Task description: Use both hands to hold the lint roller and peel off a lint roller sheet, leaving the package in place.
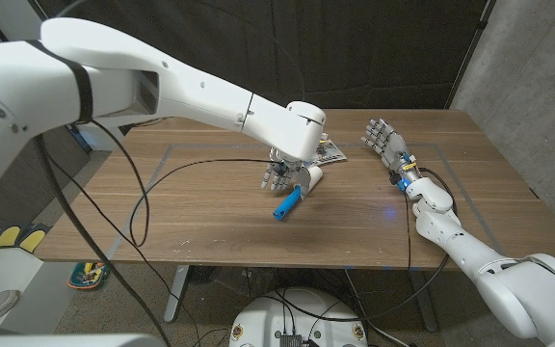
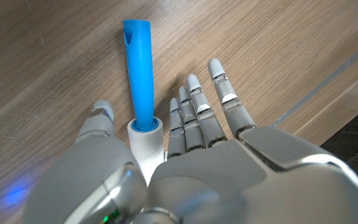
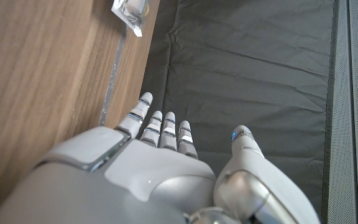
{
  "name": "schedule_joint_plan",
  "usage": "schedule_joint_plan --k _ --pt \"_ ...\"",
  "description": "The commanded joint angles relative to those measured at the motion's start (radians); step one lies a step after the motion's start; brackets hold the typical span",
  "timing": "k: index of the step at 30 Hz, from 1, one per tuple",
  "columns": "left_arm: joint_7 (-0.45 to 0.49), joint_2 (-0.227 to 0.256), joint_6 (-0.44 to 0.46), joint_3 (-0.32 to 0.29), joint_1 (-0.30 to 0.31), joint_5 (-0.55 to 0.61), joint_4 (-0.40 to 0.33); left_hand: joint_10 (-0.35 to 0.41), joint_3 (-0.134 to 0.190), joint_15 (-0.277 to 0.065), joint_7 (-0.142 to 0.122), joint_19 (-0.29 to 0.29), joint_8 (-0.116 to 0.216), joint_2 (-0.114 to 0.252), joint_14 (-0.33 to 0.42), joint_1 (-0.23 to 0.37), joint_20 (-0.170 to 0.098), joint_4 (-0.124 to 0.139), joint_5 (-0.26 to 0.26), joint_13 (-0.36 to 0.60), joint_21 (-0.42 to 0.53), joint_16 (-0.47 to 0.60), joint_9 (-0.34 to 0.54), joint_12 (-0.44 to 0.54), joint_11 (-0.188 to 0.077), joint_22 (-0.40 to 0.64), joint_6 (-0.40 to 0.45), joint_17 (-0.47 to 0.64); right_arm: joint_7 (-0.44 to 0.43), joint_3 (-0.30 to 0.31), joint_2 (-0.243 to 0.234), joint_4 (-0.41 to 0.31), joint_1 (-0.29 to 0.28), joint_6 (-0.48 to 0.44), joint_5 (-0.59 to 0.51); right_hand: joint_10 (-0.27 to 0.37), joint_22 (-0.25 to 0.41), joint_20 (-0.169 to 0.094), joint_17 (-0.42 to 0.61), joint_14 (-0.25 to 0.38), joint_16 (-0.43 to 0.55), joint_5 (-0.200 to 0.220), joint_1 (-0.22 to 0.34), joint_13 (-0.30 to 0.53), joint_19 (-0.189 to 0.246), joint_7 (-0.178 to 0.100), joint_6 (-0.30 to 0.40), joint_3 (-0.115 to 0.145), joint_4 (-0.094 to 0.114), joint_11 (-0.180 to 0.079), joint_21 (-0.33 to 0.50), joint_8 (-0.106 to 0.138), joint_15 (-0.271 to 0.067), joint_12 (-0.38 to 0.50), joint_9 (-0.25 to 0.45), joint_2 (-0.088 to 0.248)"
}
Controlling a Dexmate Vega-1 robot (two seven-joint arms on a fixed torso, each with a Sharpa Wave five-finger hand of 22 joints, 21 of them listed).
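The lint roller lies on the table mid-way across, its white roll [image 1: 313, 176] toward the far side and its blue handle [image 1: 287, 204] pointing at the near edge. My left hand [image 1: 279, 175] hangs over it with fingers straight and spread. In the left wrist view the roll [image 2: 145, 138] sits between the thumb and the other fingers [image 2: 197, 112], and the handle [image 2: 139, 74] sticks out past them; no fingers curl around it. The printed package [image 1: 331, 151] lies just beyond, partly behind my left wrist. My right hand [image 1: 383, 140] stands open, apart from the roller, holding nothing.
A black cable [image 1: 191, 166] loops across the table's left half. The package [image 3: 132, 12] lies near the table's far edge, with a dark curtain behind. A thin taped rectangle marks the work area.
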Motion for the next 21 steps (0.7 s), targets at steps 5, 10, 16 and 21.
schedule_joint_plan --k 5,10,16,21 --pt "-0.048 -0.146 0.036 0.065 0.007 -0.008 0.130 0.013 0.016 0.003 0.001 0.025 0.002 0.017 0.011 0.009 -0.004 -0.002 -0.001 0.006 0.012 0.003 0.000 0.002 -0.001 0.004 0.007 0.002 0.080 0.018 0.027 0.125 0.048 0.038 0.021 0.012 0.002 -0.003 0.006 0.011 0.006 0.007 -0.001 0.005 0.012 0.000 0.013 -0.006 -0.001 0.003 -0.002 0.005 0.003 0.005 0.005 -0.008" --pt "0.036 -0.180 0.036 0.075 0.019 -0.090 0.171 0.013 0.023 0.013 -0.003 0.042 -0.001 0.022 0.010 0.020 -0.009 -0.008 -0.002 0.006 0.016 -0.002 0.000 -0.003 -0.003 0.004 0.009 -0.001 0.107 0.023 0.033 0.166 0.067 0.049 0.024 0.011 0.002 -0.003 0.006 0.012 0.006 0.008 -0.002 0.005 0.013 -0.001 0.016 -0.006 0.000 0.000 -0.003 0.006 0.003 0.004 0.005 -0.009" --pt "0.091 -0.217 0.036 0.088 0.027 -0.147 0.210 0.019 0.038 0.016 -0.002 0.059 -0.002 0.045 0.013 0.040 -0.013 -0.013 -0.002 0.003 0.021 -0.006 0.000 -0.006 -0.001 0.003 0.018 -0.003 0.120 0.028 0.037 0.198 0.082 0.058 0.023 0.013 0.002 -0.003 0.006 0.012 0.006 0.008 -0.004 0.005 0.014 -0.003 0.020 -0.006 0.001 0.002 -0.004 0.007 0.002 0.005 0.005 -0.009" --pt "0.074 -0.276 0.036 0.123 0.032 -0.159 0.271 0.025 0.043 0.012 -0.004 0.066 -0.003 0.049 0.016 0.046 -0.019 -0.015 -0.005 0.001 0.023 -0.008 -0.001 -0.007 -0.003 0.003 0.022 -0.005 0.147 0.036 0.049 0.249 0.106 0.070 0.028 0.016 0.002 -0.002 0.006 0.013 0.006 0.008 -0.006 0.005 0.015 -0.004 0.022 -0.007 0.002 0.003 -0.005 0.007 0.003 0.006 0.005 -0.010"
